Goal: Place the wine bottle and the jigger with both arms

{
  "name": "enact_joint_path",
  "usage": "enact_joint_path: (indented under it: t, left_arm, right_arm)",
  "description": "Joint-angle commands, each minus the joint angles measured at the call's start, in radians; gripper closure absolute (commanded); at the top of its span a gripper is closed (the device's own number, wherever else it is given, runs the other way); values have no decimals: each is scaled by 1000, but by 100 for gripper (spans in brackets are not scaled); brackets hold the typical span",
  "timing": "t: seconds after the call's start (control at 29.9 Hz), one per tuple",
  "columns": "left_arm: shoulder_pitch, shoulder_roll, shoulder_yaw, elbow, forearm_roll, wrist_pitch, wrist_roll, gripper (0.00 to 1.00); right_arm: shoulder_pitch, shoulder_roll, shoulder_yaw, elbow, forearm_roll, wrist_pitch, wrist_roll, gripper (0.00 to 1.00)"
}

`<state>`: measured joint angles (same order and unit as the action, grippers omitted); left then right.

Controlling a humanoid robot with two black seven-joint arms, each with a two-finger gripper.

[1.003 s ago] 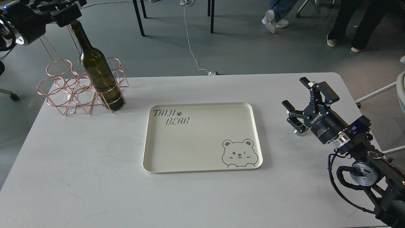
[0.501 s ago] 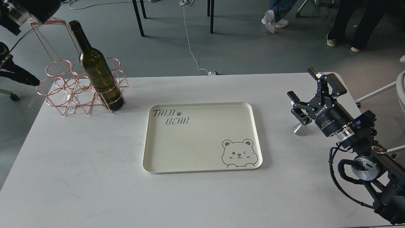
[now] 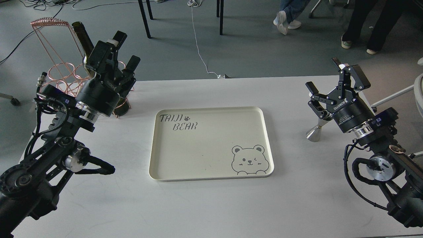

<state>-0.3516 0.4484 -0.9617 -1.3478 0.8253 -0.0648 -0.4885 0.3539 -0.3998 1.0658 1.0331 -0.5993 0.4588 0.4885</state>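
Fingers of the right gripper (image 3: 333, 84) spread apart above the jigger (image 3: 316, 129); left gripper (image 3: 120, 54) fingers, seemingly apart, front the wine bottle (image 3: 82, 36), partly hidden.

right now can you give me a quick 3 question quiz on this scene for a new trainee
1. True or false: the tray has nothing on it.
2. Where does the jigger stand?
A. on the tray
B. on the table, right of the tray
C. in the wire rack
3. Fill in: the wine bottle stands in the ____, partly hidden behind the left gripper.

Key
1. True. Only the printed bear and lettering show on it.
2. B. It stands upright below the open right gripper, which does not hold it.
3. Wire rack. The left gripper is open too.
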Motion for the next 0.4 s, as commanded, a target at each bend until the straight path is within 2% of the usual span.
enact_joint_path:
  t: [0.0, 0.1, 0.17, 0.23, 0.37]
  left_arm:
    - [124, -74, -83, 9, -3, -102, 0, 2]
    - [195, -112, -153, 24, -24, -199, 0, 2]
    - [221, -126, -189, 47, -76, -230, 0, 2]
    - [227, -132, -201, 76, -144, -236, 21, 2]
    - [229, -131, -201, 99, -232, -237, 25, 2]
  right_arm:
    - [-16, 29, -13, 2, 0, 4, 0, 1]
    - [-21, 36, -44, -1, 0, 9, 0, 1]
    - [-21, 36, -78, -4, 0, 9, 0, 1]
    - [-21, 36, -98, -4, 0, 8, 0, 1]
    - [-21, 36, -99, -4, 0, 8, 0, 1]
